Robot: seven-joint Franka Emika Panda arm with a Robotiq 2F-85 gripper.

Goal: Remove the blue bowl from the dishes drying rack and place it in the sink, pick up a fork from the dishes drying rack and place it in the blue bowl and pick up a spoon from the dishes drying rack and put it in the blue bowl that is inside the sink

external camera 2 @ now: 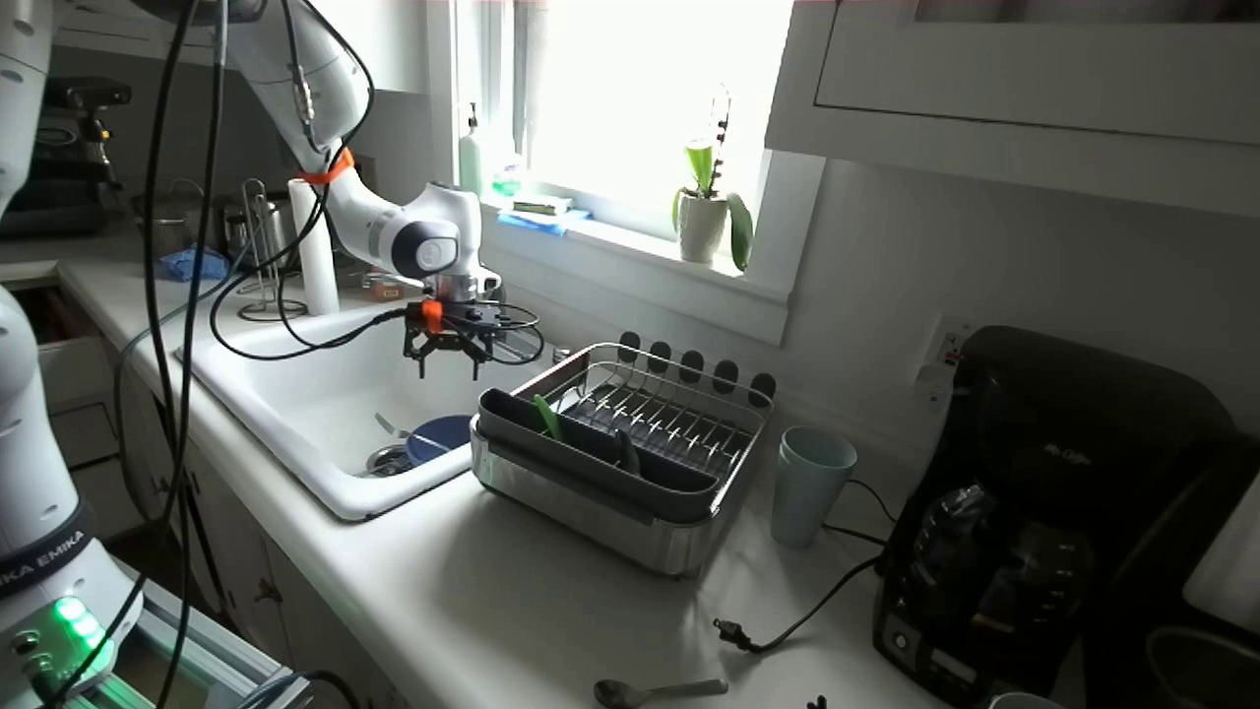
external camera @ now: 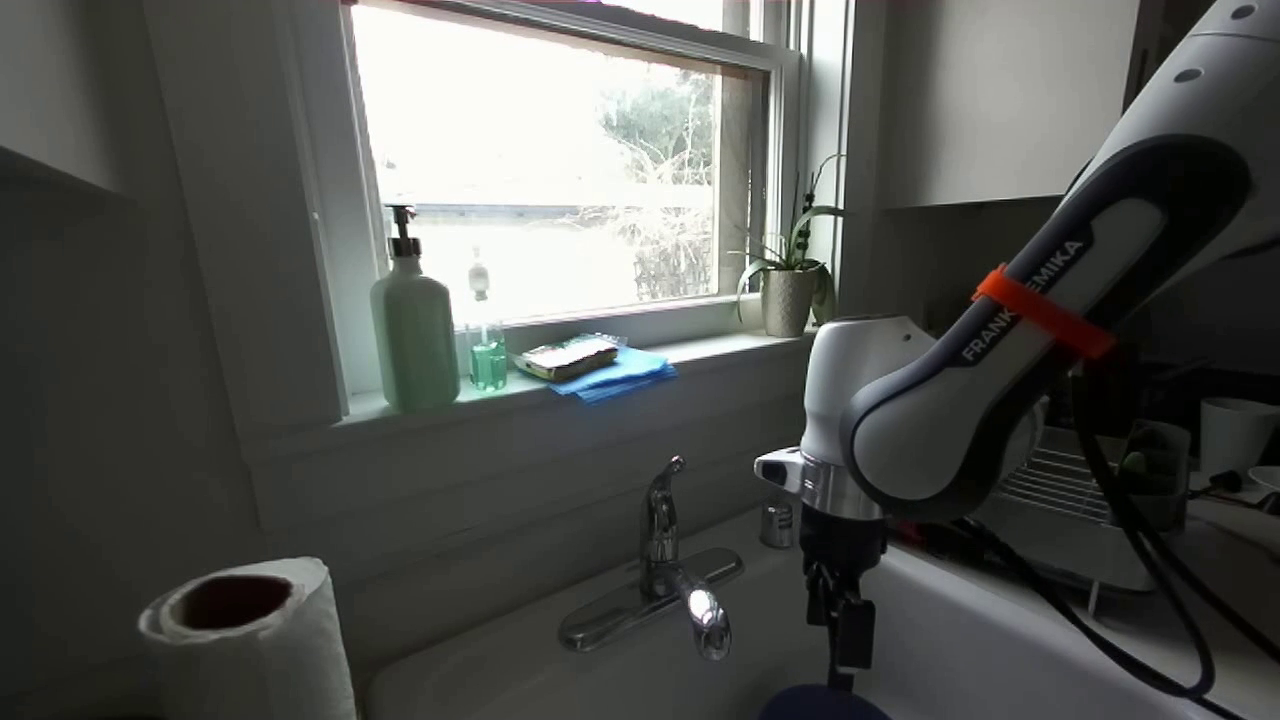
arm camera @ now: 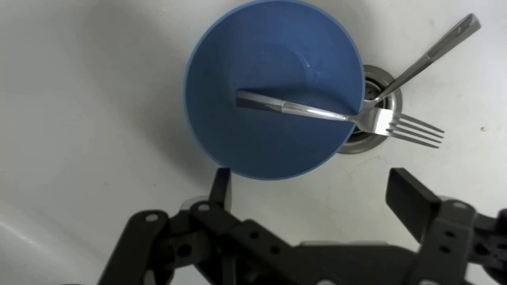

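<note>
- See the blue bowl (arm camera: 269, 65) upright in the sink (arm camera: 99, 130): round, plain, medium blue inside, paler along the rim, with a few light streaks on its inner floor.
- Find the fork (arm camera: 324, 114), shiny silver, laid across the bowl's rim with its handle over the inside and its tines out past the edge.
- Notice a second utensil (arm camera: 429, 58) meeting the bowl's rim in the wrist view, with its handle slanting away and its head hidden; cannot tell its kind.
- Spot the drain (arm camera: 356, 148) next to the bowl, partly covered by it in the wrist view.
- See the faucet (external camera: 661, 545) near the bowl and higher.
- In an exterior view, find the dishes drying rack (external camera 2: 571, 507) on the bench (external camera 2: 551, 601), beside the bowl and above its level, with a dark caddy (external camera 2: 581, 459) carrying a green item (external camera 2: 547, 418).
- Farther from the bowl, past the rack, see a pale blue tumbler (external camera 2: 812, 483) and a coffee maker (external camera 2: 1063, 433); on the bowl's opposite side, a paper towel roll (external camera: 265, 660).
- See the hand (external camera 2: 449, 370) pointing down above the bowl and apart from it, set wide, with its fingers well spread.
- Note the arm (external camera: 920, 440) bent downward over the bowl.
</note>
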